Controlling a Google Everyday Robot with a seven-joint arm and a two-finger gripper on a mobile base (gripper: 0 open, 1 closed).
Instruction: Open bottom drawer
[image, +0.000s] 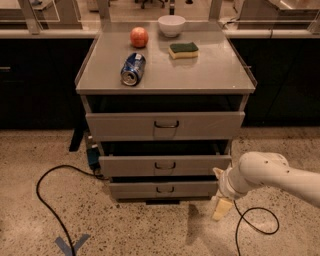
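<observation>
- My gripper (221, 196) hangs low, just beside the cabinet's (165, 75) bottom right corner; it is wide open.
- The bottom drawer (135, 190) sits lowest in that cabinet, its handle (164, 189) untouched.

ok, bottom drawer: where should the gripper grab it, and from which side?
The small loop handle at the centre of the bottom drawer front, approached straight from the front: it is the panel's only protruding part. The gripper sits off the drawer's right corner, near the floor.
</observation>
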